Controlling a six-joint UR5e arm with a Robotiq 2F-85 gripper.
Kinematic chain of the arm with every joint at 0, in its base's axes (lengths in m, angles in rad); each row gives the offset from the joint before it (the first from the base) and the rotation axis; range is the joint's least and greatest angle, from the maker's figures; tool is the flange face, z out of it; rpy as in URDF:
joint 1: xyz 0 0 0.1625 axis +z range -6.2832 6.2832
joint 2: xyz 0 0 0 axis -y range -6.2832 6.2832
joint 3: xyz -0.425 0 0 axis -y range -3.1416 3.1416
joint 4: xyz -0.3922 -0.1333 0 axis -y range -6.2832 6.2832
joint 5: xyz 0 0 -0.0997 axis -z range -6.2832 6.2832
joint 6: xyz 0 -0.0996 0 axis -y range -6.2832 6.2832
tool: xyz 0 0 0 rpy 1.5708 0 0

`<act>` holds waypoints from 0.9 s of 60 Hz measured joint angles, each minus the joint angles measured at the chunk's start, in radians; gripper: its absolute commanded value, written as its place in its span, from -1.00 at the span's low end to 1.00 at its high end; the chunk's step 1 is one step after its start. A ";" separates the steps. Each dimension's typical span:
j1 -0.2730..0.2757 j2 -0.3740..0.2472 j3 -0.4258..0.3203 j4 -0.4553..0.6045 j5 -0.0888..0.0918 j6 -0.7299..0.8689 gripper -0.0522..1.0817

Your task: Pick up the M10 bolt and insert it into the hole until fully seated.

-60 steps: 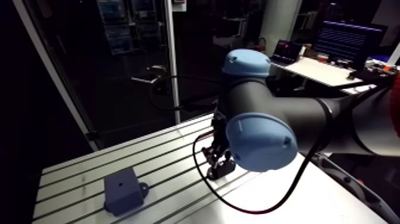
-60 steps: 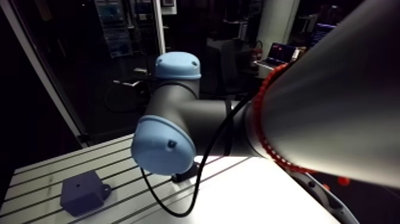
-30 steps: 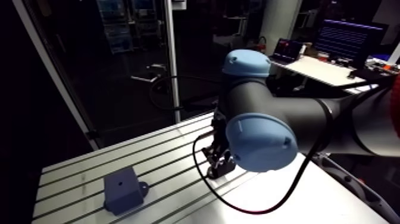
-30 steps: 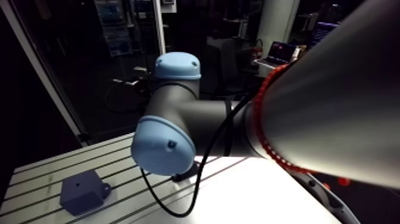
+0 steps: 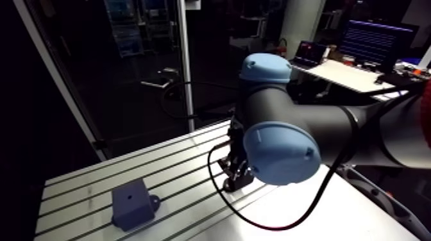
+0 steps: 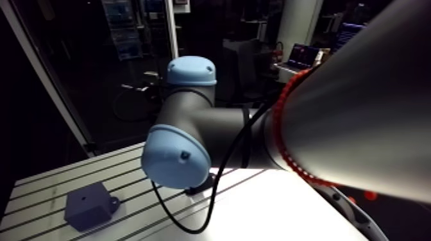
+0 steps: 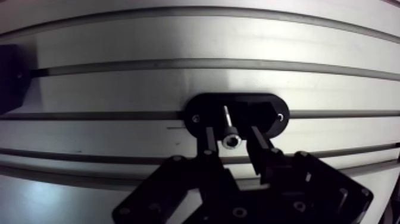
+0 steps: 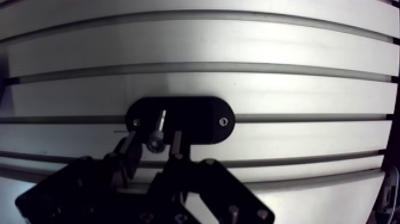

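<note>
table (image 5: 160, 168) of slotted alu fills the lower arm view. arm (image 5: 282, 131) w/ light-blue joint caps drops onto it, wrist low over the slots. dark grey-blue block (image 5: 133, 206) sits on the table at abt 8 o'clock from the wrist, well apart, w/ a small hole in its top face and a tab on one side. in the wrist view a black oval holder (image 7: 265, 110) lies flat across a slot, a screw near each end, directly under the claw. gripper (image 8: 154, 136) is spread: fingers (image 7: 208, 140) straddle the bolt, thin gap showing each side, no squeeze yet. m10 bolt (image 7: 229, 134) stands in the holder btwn the fingers, shank down, socket head up twd the camera.
</note>
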 measured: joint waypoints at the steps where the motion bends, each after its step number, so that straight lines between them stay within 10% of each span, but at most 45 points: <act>1: 0.000 0.000 0.000 0.000 0.000 0.000 0.23; 54: 0.000 0.001 0.000 0.000 -0.001 0.001 0.45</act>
